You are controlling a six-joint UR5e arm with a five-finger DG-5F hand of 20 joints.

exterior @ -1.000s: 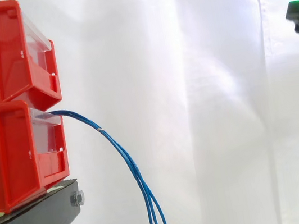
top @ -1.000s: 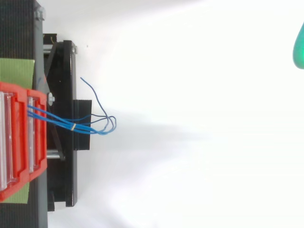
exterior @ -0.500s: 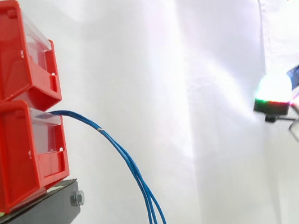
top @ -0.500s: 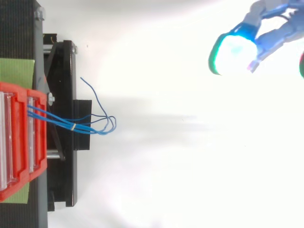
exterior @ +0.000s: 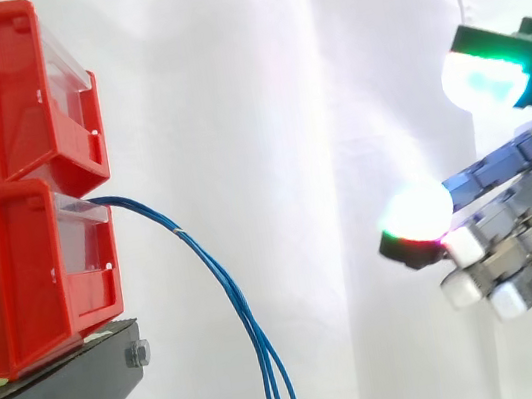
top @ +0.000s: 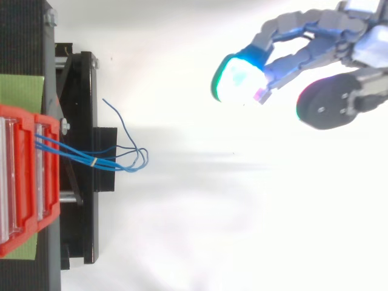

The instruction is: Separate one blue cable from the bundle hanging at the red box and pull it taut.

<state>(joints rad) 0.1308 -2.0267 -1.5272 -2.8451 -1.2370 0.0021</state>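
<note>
Thin blue cables [exterior: 220,278] — curved, perhaps banded

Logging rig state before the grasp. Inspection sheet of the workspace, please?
Surface: black metal stand, with a green sheet on it.
Job's things: two stacked red plastic bins; a bundle of thin blue cables hangs from the lower one.
Clutter: nothing seen.
Hand: hand open, in the air to the right of the cables, touching nothing.
Cables: slack, tied by a pale band, none taut.
Surroundings: white curtain.
</note>
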